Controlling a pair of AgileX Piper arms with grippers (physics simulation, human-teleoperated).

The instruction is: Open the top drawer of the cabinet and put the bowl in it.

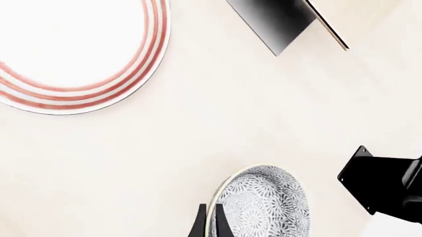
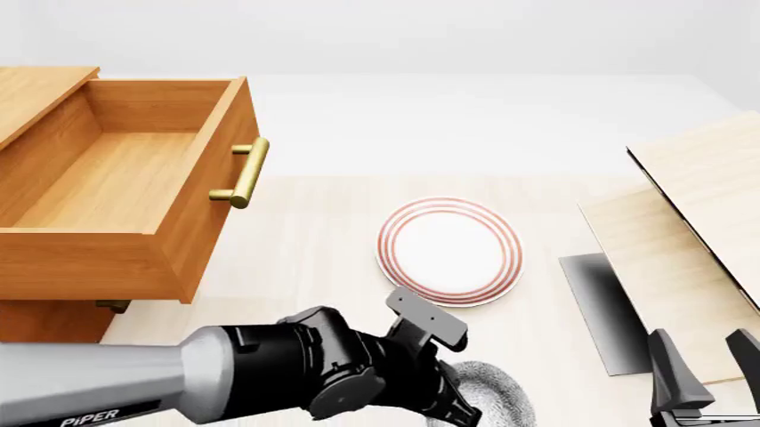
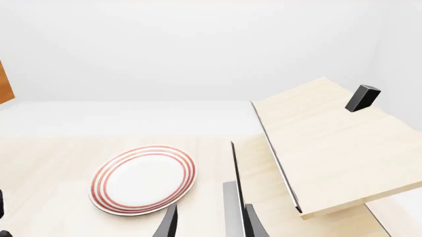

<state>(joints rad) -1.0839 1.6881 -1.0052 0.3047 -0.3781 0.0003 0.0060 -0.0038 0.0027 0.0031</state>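
The cabinet (image 2: 36, 93) stands at the far left. Its top drawer (image 2: 178, 240) is pulled out and empty, with its brass handle (image 2: 242, 173) facing the plate. The speckled bowl (image 1: 264, 202) is near the table's front edge, partly hidden under my left arm in the front view (image 2: 499, 391). My left gripper (image 1: 211, 226) is open at the bowl's rim, one finger inside and one outside. I cannot tell whether the bowl is lifted. My right gripper (image 2: 707, 365) is open and empty at the front right, also seen in its wrist view (image 3: 211, 222).
A white plate with red rings (image 2: 449, 251) lies mid-table, right of the drawer. Pale wood boards (image 2: 700, 222) lean at the right, with a dark shadow beneath. A lower drawer's handle (image 2: 113, 305) peeks out under the open drawer.
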